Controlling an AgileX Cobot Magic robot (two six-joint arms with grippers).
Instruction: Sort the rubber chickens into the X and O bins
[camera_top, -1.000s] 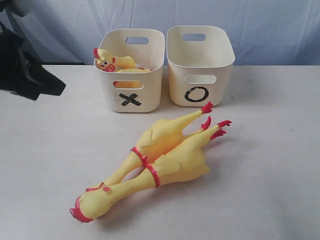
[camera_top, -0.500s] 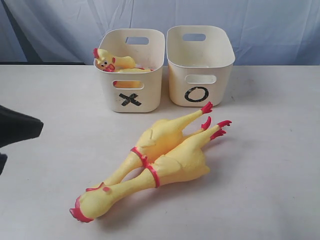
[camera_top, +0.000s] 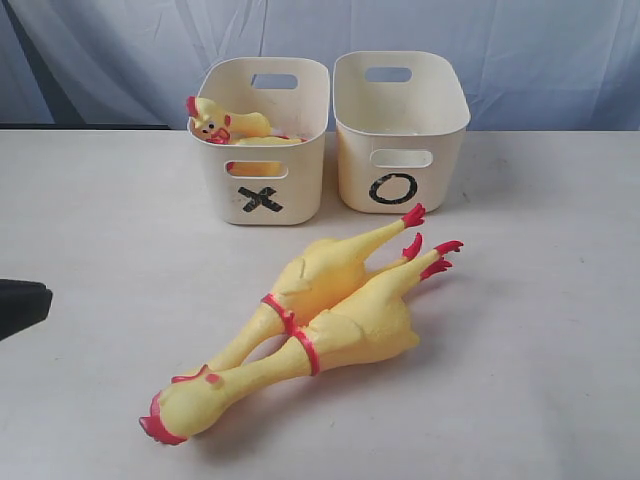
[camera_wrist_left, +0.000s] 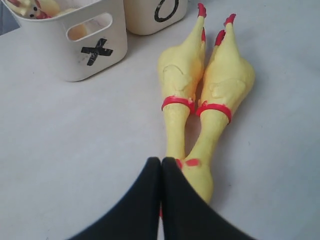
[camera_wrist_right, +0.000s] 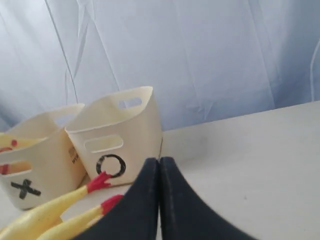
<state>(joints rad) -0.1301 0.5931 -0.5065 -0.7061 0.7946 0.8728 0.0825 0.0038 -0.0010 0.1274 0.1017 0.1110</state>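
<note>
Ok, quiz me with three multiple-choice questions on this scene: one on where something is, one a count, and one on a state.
1. In the exterior view, where does the X bin stand relative to the O bin?
A. left of it
B. right of it
C. stacked on it

2. How many long chickens lie on the table?
A. one
B. two
C. four

3. The fingers of the left gripper are:
A. wide open
B. shut on a chicken's neck
C. shut, holding nothing

Answers:
1 A: the exterior view shows the X bin on the left, close beside the O bin.
2 B: two lie side by side, with their red feet toward the O bin.
3 C: the left wrist view shows them pressed together with nothing between.
</note>
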